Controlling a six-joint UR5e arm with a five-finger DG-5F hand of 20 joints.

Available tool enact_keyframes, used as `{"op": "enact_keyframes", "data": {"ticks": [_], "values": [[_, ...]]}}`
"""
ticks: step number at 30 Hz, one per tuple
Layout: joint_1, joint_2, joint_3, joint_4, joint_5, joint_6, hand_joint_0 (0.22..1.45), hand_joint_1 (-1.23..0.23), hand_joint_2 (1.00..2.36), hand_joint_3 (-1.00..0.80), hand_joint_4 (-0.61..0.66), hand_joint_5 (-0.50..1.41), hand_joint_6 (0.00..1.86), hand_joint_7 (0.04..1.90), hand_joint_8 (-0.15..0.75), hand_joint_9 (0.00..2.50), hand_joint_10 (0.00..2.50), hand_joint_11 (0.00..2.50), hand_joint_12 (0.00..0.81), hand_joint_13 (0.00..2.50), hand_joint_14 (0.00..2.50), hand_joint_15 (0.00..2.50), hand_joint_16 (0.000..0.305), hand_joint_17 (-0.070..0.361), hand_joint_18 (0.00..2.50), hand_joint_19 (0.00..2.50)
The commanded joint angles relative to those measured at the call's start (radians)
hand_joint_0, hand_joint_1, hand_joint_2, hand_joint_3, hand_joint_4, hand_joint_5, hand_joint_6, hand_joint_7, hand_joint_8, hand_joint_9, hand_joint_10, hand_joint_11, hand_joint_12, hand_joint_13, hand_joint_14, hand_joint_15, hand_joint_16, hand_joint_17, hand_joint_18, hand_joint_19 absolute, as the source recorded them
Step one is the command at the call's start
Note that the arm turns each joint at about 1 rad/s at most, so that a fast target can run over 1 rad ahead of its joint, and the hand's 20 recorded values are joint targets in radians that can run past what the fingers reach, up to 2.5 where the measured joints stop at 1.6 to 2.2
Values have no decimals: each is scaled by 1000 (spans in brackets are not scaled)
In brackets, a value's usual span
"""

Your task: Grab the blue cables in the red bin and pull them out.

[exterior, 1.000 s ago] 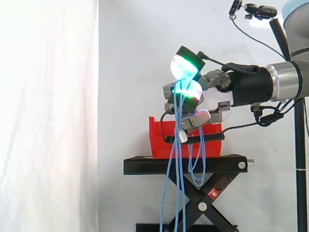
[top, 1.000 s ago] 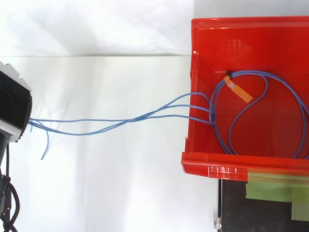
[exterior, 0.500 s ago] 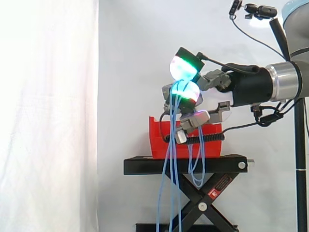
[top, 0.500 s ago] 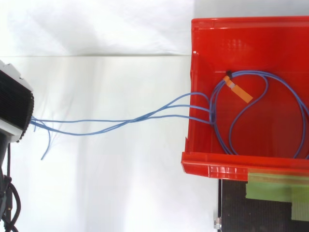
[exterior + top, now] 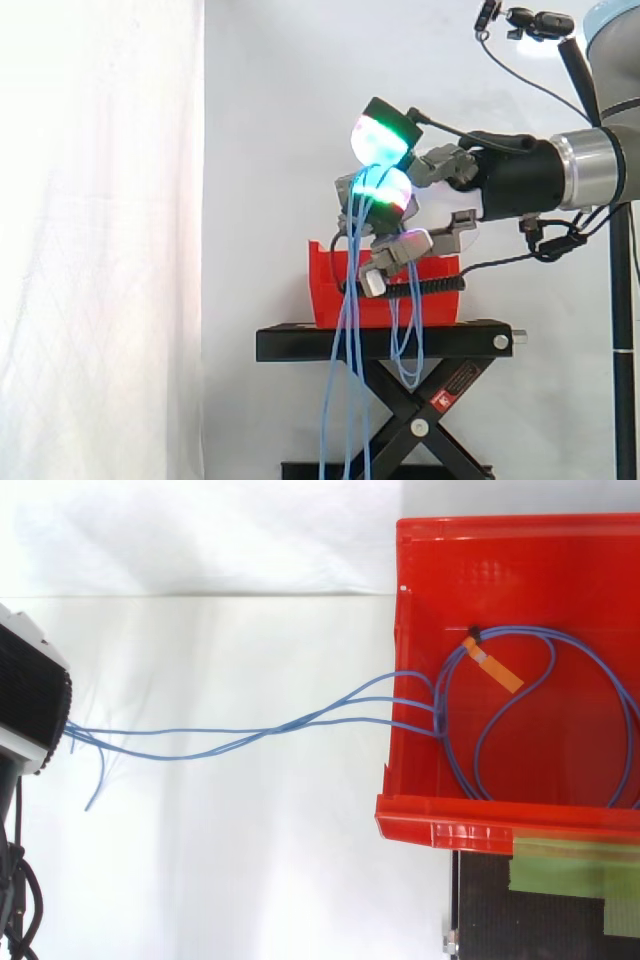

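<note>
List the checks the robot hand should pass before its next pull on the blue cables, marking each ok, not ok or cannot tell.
1. Robot hand grips the blue cables: ok, its fingertips pinch the strands, left of the red bin in the top view.
2. Cables out of the bin: not ok, a loop lies on its floor.
3. Loop free to slide out: cannot tell; an orange tag sits on it.
4. Bin level on the black stand: ok.

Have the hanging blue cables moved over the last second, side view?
Yes. The blue cables' lower ends have swung left, away from the black stand's scissor legs; the robot hand pinching them stays roughly put.
</note>
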Motion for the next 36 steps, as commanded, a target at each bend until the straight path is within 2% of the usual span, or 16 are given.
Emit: {"op": "enact_keyframes", "data": {"ticks": [1,26,36], "values": [[0,0,0,0,-1,1,844,-995,1000,-1000,42,443,982,433,216,511,2500,1129,308,1248,13,1438,51,114,737,717],[0,-1,0,2,-2,11,746,-1029,1000,-1000,66,410,1046,382,228,484,2500,1082,332,1253,12,1427,54,120,755,697],[0,0,0,0,-1,11,732,-1101,1000,-1000,92,367,1089,366,242,450,2500,1058,339,1236,11,1417,54,123,758,686]]}}
